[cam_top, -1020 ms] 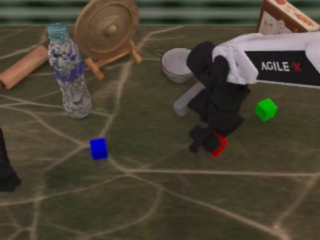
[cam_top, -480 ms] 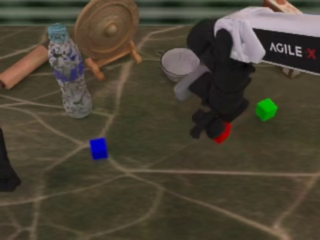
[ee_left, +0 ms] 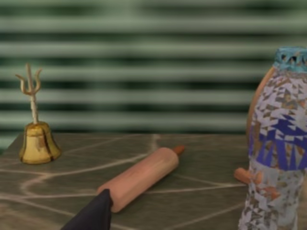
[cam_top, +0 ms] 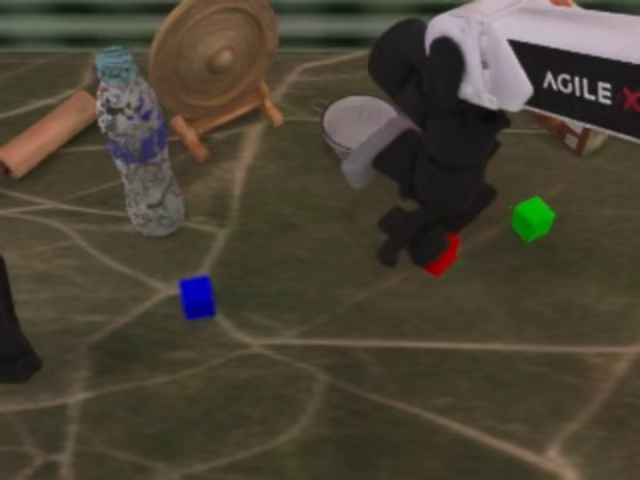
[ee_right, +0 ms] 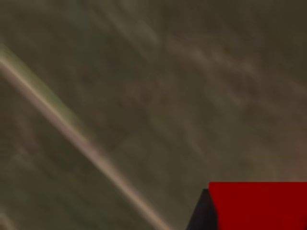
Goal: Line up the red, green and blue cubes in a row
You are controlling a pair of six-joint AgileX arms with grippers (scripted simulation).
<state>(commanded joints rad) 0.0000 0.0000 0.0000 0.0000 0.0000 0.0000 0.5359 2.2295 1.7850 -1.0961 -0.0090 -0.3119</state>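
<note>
Red cube: held between the dark fingers of the right gripper, right of the counter's middle; only its lower right part shows below the gripper in the top view. Whether it touches the counter cannot be told.
Red cube up close: fills the low corner of the right wrist view, with a dark fingertip against its side.
Right gripper: fingers closed onto the red cube, the black wrist and white forearm reaching in from the upper right of the top view.
Green cube: on the counter, near the red cube on its right and slightly farther back; apart from it.
Blue cube: on the counter left of centre, well apart from the other two, nearer the front.
Counter: dark green surface with pale crack-like lines.
Bowl: pale, behind the right arm, partly covered by it.
Water bottle: clear with blue markings and a teal cap, back left, behind the blue cube.
Wooden wheel on a stand: just behind the bottle.
Rolling pin: far left, back edge.
Brass bell: seen only in the left wrist view, beyond the rolling pin.
Left gripper: parked at the counter's left edge; finger opening cannot be told.
</note>
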